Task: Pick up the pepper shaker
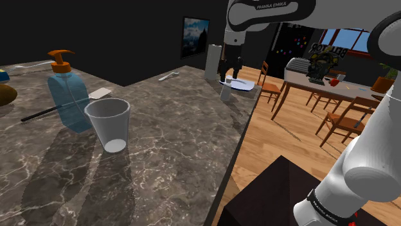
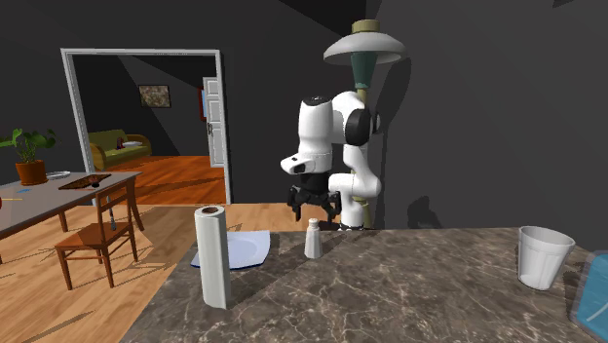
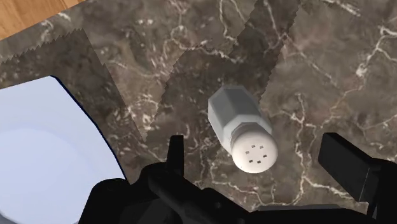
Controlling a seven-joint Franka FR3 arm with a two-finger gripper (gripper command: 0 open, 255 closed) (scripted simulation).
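Note:
The pepper shaker is a small pale grey faceted shaker with a white holed cap, standing upright on the dark marble counter near its edge. It stands next to a pale blue plate. My black gripper hangs open just above it. In the wrist view the shaker lies below and between the spread fingers, untouched by them; the gripper holds nothing. In the second exterior view the gripper hovers over the shaker.
A paper towel roll stands by the plate at the counter's end. A white cup and a blue soap bottle stand farther along the counter. Beyond the edge are a wooden floor, a dining table and chairs.

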